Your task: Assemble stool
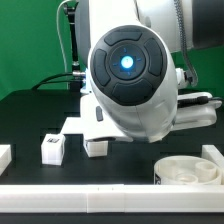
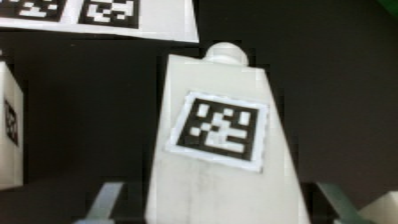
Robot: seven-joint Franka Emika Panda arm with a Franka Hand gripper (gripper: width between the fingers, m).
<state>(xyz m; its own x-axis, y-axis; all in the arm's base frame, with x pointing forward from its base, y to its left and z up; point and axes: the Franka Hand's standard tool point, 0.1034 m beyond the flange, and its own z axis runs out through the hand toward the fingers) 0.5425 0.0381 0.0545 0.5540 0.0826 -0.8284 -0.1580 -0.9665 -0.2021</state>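
One stool leg point(image 2: 214, 120) sits between the fingers point(image 2: 111, 203) of the gripper point(image 2: 219, 203) in the wrist view, but I can't tell if they're pinching it or just flanking it. My worry is that a loose or off-centre hold lets it twist or drop, maybe bumping the second leg block point(image 2: 9, 120) nearby. The seat disc point(image 1: 190, 170) waits on the table point(image 1: 25, 120), lower right of the exterior view. No brand or readable text, just black-and-white square tags point(image 2: 221, 126), and the same on the marker board point(image 2: 71, 14).
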